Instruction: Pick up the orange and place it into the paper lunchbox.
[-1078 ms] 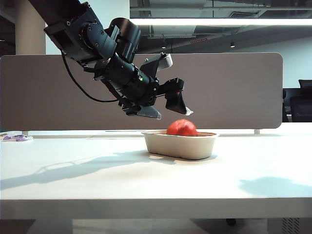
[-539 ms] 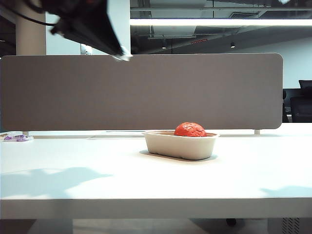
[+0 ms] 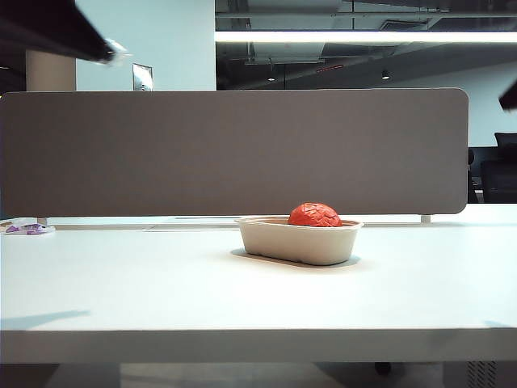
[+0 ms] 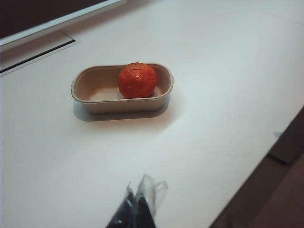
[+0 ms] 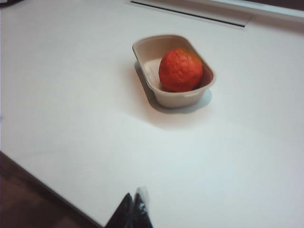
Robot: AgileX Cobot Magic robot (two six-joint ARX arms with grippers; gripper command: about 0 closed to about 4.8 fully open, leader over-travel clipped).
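The left gripper (image 4: 137, 209), fingers together and empty, hangs high at far left, clear of the table (image 3: 161, 291), presumably because the job looks done; the orange (image 3: 315, 215) sits in the lunchbox's (image 3: 299, 242) right end; the right gripper (image 5: 134, 211), likewise pinched together, is almost wholly cut off at the right edge.
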